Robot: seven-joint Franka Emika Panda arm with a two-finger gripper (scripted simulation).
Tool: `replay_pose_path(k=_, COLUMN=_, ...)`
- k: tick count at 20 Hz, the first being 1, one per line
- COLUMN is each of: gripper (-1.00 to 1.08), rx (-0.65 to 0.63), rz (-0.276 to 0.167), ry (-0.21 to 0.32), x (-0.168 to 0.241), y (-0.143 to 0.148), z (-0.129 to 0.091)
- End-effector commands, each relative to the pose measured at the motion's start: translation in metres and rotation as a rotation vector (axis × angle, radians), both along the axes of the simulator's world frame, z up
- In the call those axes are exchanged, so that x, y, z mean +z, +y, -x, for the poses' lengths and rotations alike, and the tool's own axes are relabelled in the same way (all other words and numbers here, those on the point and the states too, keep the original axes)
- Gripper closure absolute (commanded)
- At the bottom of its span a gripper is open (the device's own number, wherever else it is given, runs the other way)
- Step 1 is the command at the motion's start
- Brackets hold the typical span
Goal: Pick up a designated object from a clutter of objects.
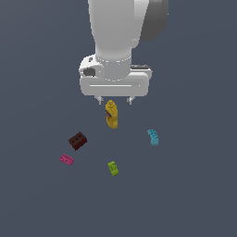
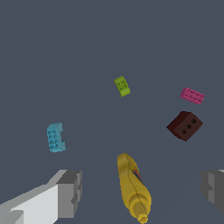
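Jaws spread wide, empty — the white gripper (image 1: 114, 100) hangs above the yellow plastic bottle (image 1: 111, 114). Beyond the dark brown brick (image 1: 77, 140), the small flat magenta studded brick (image 1: 66, 159) looks light, rigid — probably best pinched across its short sides.

Simulated scene: featureless grey floor (image 1: 194, 194)

Exterior view: high, facing arm front, looking down, far. Wrist view: close, looking down past claw (image 2: 140, 192). Shared: yellow bottle (image 1: 111, 114), four bricks.

Floor (image 1: 194, 194): bricks (image 1: 66, 159), bottle (image 1: 111, 114).
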State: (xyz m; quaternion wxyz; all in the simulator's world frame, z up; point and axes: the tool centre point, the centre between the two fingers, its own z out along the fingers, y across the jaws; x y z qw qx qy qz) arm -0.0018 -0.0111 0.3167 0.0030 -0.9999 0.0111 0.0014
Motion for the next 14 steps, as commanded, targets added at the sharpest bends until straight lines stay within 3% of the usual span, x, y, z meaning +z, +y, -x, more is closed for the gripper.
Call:
replay_pose_path(k=1, gripper=-0.92, rx=0.000, rz=0.000, ry=0.000, x=0.000, y=0.000, z=0.000)
replay_pose_path(k=14, gripper=-0.92, rx=0.001, rz=-0.003, ry=-0.002, x=-0.007, y=-0.017, z=-0.001)
